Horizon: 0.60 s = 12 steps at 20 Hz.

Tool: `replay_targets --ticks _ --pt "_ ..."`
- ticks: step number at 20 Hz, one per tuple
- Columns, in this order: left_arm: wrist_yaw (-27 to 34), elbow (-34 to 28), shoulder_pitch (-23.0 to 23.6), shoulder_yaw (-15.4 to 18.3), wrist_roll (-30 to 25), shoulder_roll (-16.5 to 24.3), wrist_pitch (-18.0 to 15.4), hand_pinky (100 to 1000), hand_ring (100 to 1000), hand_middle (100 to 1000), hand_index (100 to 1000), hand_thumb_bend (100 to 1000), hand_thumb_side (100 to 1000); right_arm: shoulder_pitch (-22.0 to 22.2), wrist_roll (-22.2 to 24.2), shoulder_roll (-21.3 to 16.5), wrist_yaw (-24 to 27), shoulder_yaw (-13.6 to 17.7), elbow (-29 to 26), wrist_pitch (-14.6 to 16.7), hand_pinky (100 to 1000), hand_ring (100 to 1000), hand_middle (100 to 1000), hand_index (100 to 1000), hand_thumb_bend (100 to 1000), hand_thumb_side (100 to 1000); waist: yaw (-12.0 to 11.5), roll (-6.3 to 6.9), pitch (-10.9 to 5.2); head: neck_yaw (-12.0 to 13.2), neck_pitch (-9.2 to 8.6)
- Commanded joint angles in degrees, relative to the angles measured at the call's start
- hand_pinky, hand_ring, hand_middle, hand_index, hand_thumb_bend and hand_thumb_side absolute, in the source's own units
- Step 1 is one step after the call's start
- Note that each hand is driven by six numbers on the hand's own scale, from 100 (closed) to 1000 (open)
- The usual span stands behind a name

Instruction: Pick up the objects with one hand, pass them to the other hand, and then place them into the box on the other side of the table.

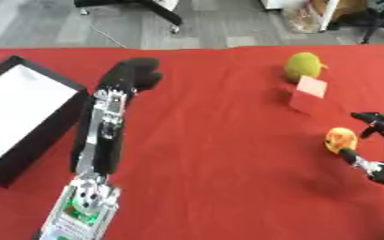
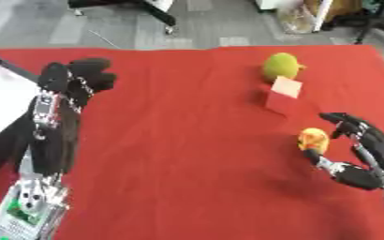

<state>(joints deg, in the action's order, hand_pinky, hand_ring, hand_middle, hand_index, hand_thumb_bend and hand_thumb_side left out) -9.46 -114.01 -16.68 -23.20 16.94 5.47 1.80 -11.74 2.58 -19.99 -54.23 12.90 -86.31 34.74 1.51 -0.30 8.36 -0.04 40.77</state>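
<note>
Right hand (image 2: 355,150) open at yellow object (image 2: 313,139).

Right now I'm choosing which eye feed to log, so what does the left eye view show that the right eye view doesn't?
The left eye view shows more of the box, with its near black wall.

Only the right eye view shows more of the right hand and the table's right edge.

Both show the left hand curled, holding nothing, the yellow-orange object between the right hand's thumb and fingers, the green fruit, the red block and the red table.
</note>
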Motion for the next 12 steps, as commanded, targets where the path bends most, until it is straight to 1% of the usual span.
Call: replay_targets --ticks 1,5,7,10,12 --pt "0.1 -0.6 -0.5 -0.1 -0.3 0.0 -0.1 768 704 708 732 270 1000 -1.2 -0.2 -2.8 -1.4 -0.5 1.2 0.7 892 617 837 944 482 1000 0.0 -0.22 -0.53 -0.1 0.04" --pt "0.1 -0.6 -0.5 -0.1 -0.4 0.0 -0.2 768 704 709 732 270 1000 -2.1 0.1 -3.6 -2.5 -0.8 4.0 1.0 892 624 826 946 464 1000 -0.1 -0.19 -0.57 -0.3 -0.14" --pt "0.2 -0.6 -0.6 -0.1 -0.4 0.0 -0.2 769 705 709 732 270 1000 -2.6 0.1 -3.9 -3.1 -0.7 5.3 0.9 889 622 808 938 413 998 -0.2 -0.19 -0.59 -0.5 -0.14" --pt "0.2 -0.6 -0.6 -0.1 -0.5 0.0 -0.1 769 705 709 733 269 1000 -3.1 -0.1 -4.3 -4.2 -0.7 7.0 0.6 883 605 761 915 304 916 -0.2 -0.18 -0.71 -0.8 0.55" --pt "0.3 -0.6 -0.6 0.0 -0.6 0.0 -0.2 769 705 709 733 270 1000 -3.4 -0.7 -4.6 -5.1 -0.7 7.9 0.3 877 589 720 888 249 874 -0.3 -0.18 -0.87 -1.0 1.6"
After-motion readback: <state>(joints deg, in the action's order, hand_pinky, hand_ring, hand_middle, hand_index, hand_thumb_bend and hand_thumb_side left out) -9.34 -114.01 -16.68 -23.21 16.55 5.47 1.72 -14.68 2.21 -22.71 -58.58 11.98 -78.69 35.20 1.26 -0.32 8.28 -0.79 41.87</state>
